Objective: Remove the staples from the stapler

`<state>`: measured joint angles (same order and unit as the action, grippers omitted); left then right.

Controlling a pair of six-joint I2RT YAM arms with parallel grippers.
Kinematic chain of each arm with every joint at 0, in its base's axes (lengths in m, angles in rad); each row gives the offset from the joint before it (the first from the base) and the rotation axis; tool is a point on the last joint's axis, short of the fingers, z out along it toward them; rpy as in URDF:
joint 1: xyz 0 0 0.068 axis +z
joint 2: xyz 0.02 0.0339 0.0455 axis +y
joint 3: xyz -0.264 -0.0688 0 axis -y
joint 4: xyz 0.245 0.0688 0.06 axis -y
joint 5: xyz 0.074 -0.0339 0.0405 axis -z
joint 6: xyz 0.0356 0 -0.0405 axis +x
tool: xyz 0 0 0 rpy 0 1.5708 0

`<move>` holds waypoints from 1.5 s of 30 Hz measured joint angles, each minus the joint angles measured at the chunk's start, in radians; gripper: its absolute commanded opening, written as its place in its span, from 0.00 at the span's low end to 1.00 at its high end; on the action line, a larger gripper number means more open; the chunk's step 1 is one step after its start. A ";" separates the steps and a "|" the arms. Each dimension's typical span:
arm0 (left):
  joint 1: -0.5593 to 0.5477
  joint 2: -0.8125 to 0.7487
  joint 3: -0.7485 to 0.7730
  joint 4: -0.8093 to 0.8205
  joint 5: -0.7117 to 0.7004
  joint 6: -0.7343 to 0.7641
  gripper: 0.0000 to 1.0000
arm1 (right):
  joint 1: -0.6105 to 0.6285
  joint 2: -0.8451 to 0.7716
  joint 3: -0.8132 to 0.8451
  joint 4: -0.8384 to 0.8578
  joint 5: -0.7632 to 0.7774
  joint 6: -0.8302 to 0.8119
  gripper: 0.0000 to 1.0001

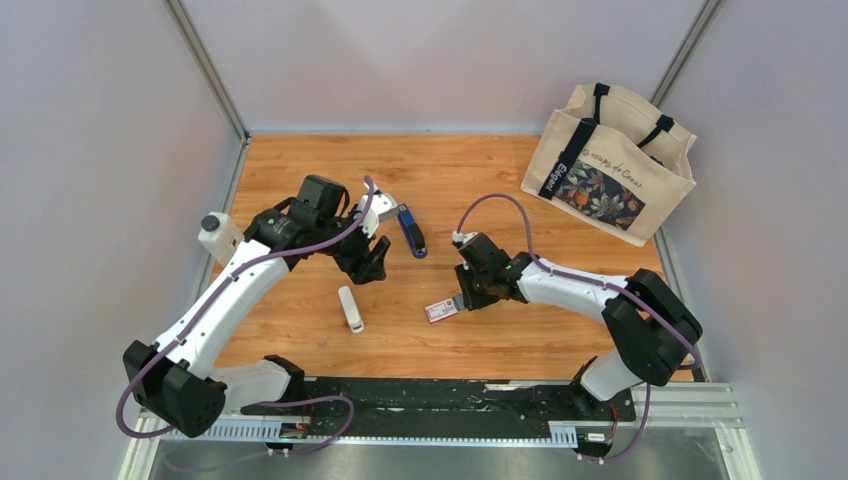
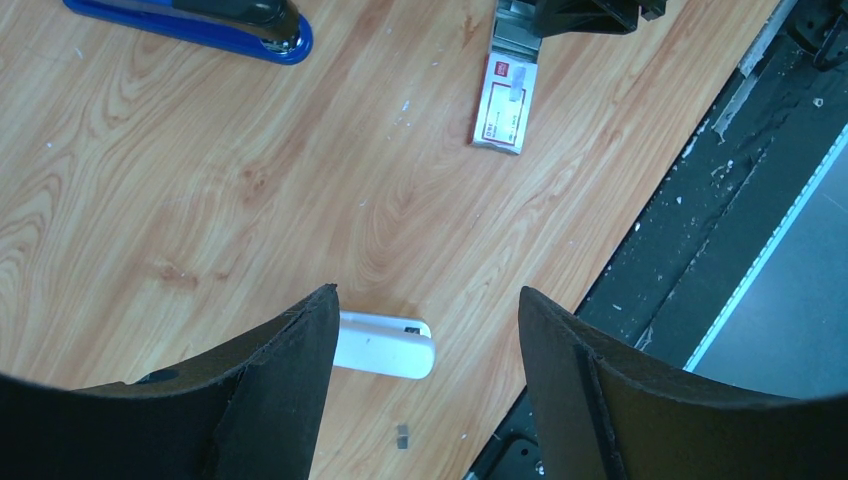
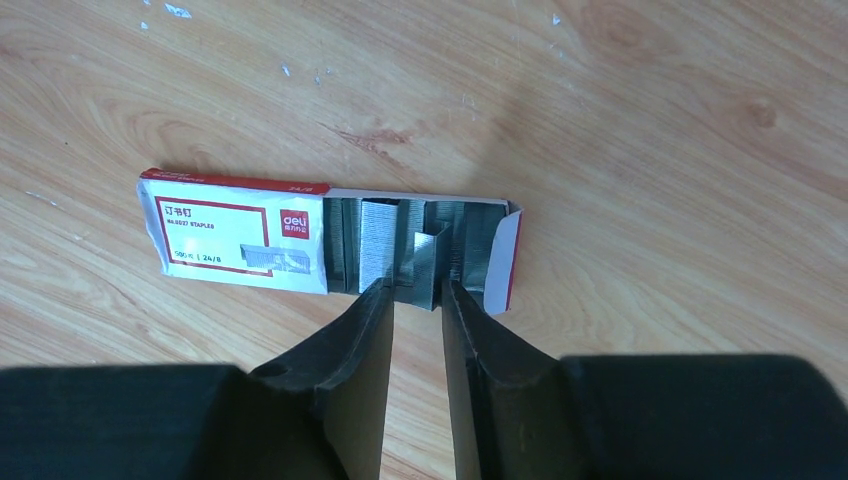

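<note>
We see the stapler (image 1: 411,230) lying on the tabletop (image 1: 480,180), just left of centre. Left pincer (image 2: 425,300) gapes wide; right pincer (image 3: 418,288) is narrowed over the staple box (image 3: 235,240), and we cannot tell if it grips.

A wooden table (image 1: 470,170) fills the floor of a grey-walled booth. At its far right corner stands a beige canvas tote bag (image 1: 610,165) with black handles, a dark floral panel and a black label strip on its front. Near the table's middle lies a flat red-and-white staple box (image 3: 240,235), its inner tray slid partly out, showing grey strips of staples (image 3: 378,245) side by side, one piece tilted up. Left of the box, well apart, a white rounded stick (image 1: 350,308) lies flat on the wood. A tiny grey metal bit (image 2: 403,435) sits just beside it. A black rail (image 1: 450,395) runs along the near edge.
</note>
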<state>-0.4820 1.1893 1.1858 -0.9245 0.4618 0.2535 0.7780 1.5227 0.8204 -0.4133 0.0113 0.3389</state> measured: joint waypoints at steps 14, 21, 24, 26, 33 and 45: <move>0.000 0.000 0.000 0.000 0.005 0.000 0.74 | 0.000 -0.098 -0.022 0.021 0.000 0.001 0.30; 0.000 0.000 0.000 0.000 0.005 0.000 0.73 | 0.000 -0.103 -0.031 0.028 0.001 0.003 0.30; 0.000 0.000 0.000 0.000 0.005 0.000 0.73 | 0.000 -0.102 -0.031 0.029 0.006 0.003 0.30; 0.000 0.000 0.000 0.000 0.005 0.000 0.73 | 0.000 -0.099 -0.031 0.029 0.008 0.003 0.30; 0.000 0.002 0.000 0.000 0.009 0.001 0.73 | 0.000 -0.047 -0.031 0.028 0.016 0.000 0.29; 0.000 0.002 0.000 0.000 0.012 0.003 0.73 | 0.000 -0.025 -0.030 0.027 0.024 -0.008 0.21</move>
<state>-0.4820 1.1915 1.1854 -0.9245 0.4736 0.2565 0.7780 1.4975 0.7902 -0.3866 0.0353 0.3313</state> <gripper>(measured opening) 0.728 0.227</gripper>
